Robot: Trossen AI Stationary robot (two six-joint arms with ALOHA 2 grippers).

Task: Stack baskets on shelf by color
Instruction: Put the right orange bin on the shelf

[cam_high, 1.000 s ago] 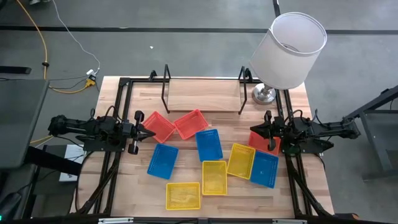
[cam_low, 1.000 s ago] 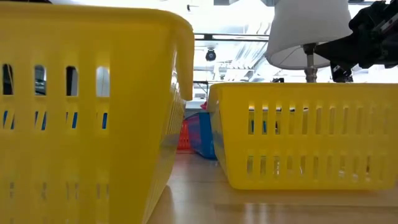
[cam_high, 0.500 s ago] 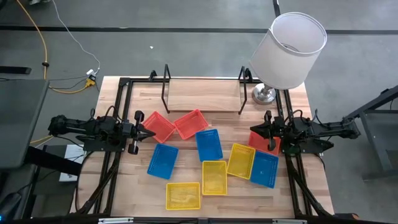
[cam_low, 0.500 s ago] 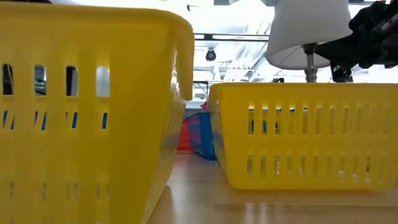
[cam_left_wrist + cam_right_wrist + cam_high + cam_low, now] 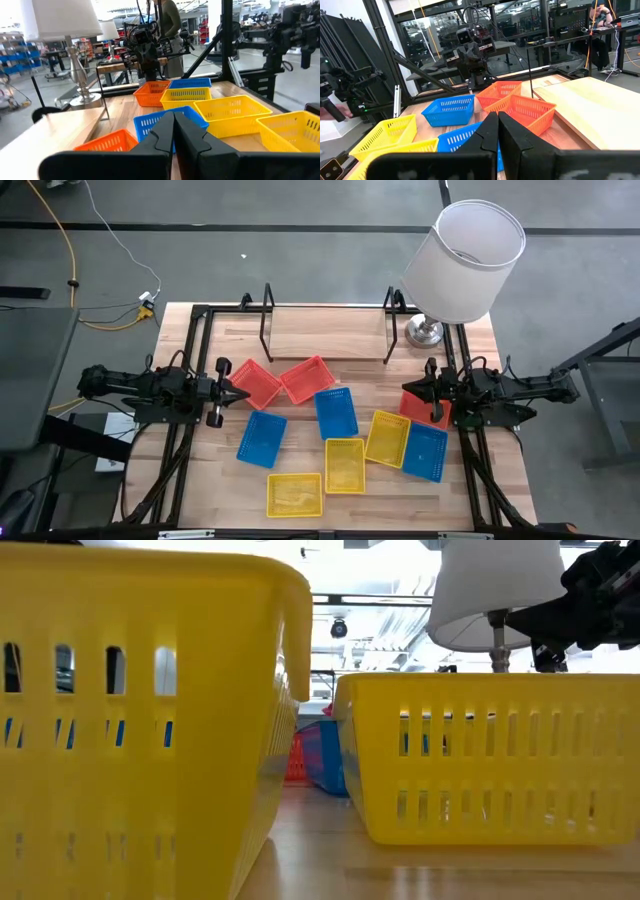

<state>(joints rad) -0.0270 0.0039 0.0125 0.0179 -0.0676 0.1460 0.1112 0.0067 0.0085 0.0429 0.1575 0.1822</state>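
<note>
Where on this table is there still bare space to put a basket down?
The shelf board at the back lies bare between its upright end loops. Bare tabletop also shows along the front left, beside the front yellow basket, and in a strip at the front right corner. The middle is crowded: red, blue and yellow baskets sit edge to edge between the left gripper and right gripper.

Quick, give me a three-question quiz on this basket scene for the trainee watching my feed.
1. True or false: the shelf holds no baskets.
2. How many yellow baskets lie on the table?
3. Which is nearest the left gripper: A) a red basket, B) the lamp, C) a yellow basket?

Key: 1 true. 2 three. 3 A; the right gripper, shut like the left, waits over the third red basket.
</note>
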